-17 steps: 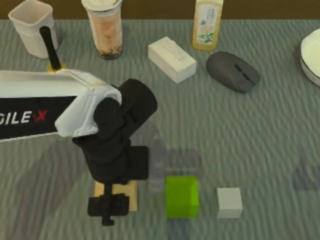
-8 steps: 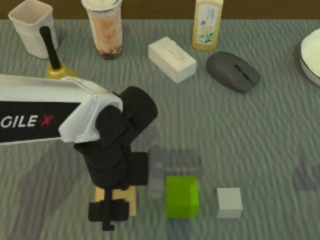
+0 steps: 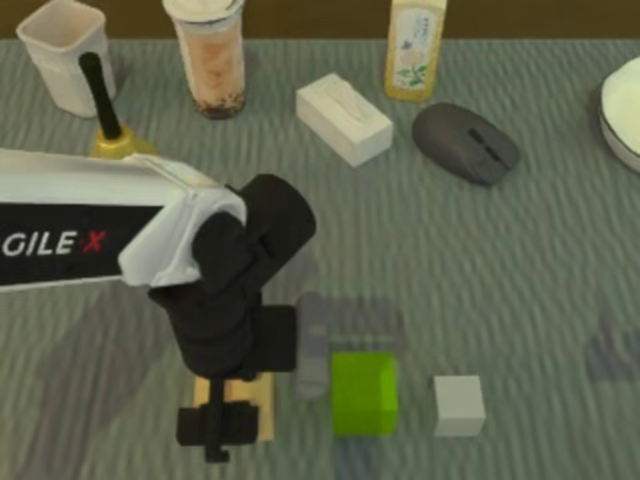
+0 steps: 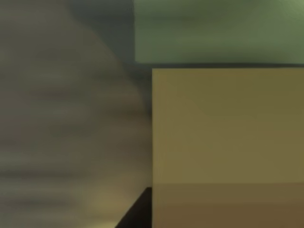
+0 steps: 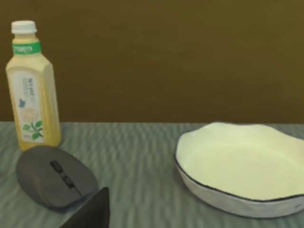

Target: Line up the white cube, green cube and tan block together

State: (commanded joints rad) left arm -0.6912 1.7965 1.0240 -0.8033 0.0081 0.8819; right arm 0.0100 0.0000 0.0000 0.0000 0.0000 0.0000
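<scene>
Grey-green cloth is covering the bench where the left gripper [image 3: 224,428] is setting the pale tan wooden block [image 3: 262,407] just beside the lime-green cube [image 3: 364,392], whose far side the small off-white cube [image 3: 459,405] is flanking; whether its jaws are clamped I cannot tell, and it should be squaring edges before letting go.

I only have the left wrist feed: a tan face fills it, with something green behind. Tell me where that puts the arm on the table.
Observer: In the top view the left gripper sits over the tan block, low in the picture and left of centre.
Operator: Place the green thing for me.
Observer: That is the green cube, to the tan block's right, with a gap between them.
Operator: Now give me the white cube.
Observer: The white cube stands right of the green cube, also apart from it, so the three run in a rough row from left to right.
</scene>
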